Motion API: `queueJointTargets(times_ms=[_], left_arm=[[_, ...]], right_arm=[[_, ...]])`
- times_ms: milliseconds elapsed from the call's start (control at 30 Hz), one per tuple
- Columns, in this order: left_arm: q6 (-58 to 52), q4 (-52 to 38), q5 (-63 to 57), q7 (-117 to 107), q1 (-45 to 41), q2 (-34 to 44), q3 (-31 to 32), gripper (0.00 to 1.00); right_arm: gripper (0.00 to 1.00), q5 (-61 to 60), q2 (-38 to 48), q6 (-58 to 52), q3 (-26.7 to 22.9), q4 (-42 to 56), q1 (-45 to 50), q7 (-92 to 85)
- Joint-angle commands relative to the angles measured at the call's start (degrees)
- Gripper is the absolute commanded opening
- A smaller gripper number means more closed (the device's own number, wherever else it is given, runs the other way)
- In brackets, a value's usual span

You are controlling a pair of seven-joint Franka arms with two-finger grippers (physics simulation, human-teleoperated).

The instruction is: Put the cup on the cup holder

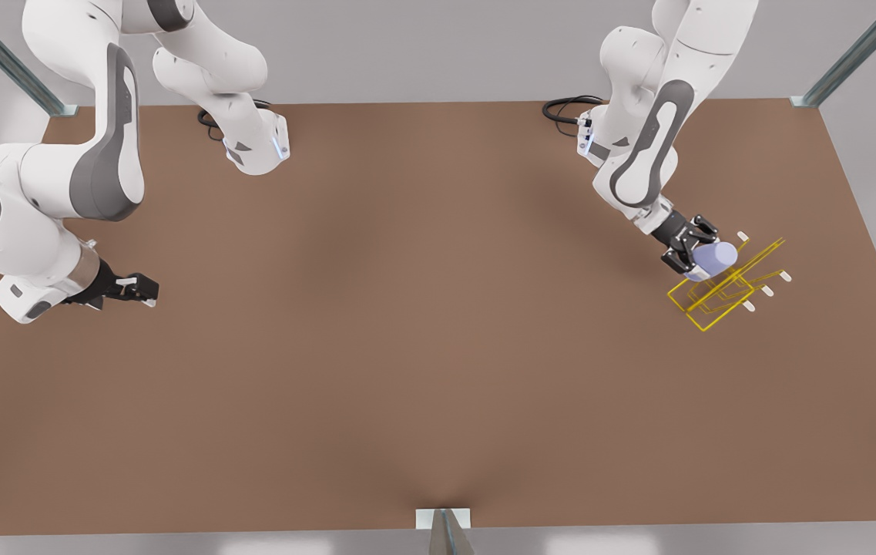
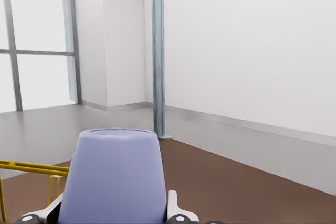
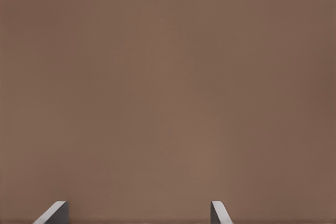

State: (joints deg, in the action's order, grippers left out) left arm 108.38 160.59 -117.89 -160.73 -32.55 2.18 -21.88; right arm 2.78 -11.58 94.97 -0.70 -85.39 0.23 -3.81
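On the brown surface (image 1: 407, 347), the left gripper (image 1: 703, 258) clamps the cup (image 1: 715, 257) over the cup holder (image 1: 723, 297); the right gripper (image 1: 146, 291) waits, fingers wide.

Beneath my right tool (image 3: 139, 214) lies bare brown tabletop (image 3: 168, 93). My two pale fingertips (image 3: 54, 212) poke in at the frame's edge, set wide apart with nothing between them, over the plain surface.

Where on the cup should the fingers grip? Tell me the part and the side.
Grip the cup across its smooth tapered wall, one finger on each side, as the left gripper does beside the cup holder. It has no handle. The right gripper waits open.
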Motion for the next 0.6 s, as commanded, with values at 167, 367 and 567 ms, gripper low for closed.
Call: queueJointTargets(times_ms=[167,367,567], left_arm=[[0.7,0.43,-0.5,-3.18,0.55,2.57,0.08,0.76],[0.78,0.07,-0.94,-3.18,0.64,2.39,-0.44,0.76],[1.66,-0.28,-5.95,-3.18,0.55,2.39,-4.31,0.76]], right_arm=[[1.0,-0.14,-0.29,0.04,-0.01,0.14,-0.23,-0.32],[1.0,-0.14,-0.29,0.04,-0.01,0.05,-0.23,-0.32],[1.0,-0.14,-0.38,0.04,-0.01,0.05,-0.31,-0.5]])
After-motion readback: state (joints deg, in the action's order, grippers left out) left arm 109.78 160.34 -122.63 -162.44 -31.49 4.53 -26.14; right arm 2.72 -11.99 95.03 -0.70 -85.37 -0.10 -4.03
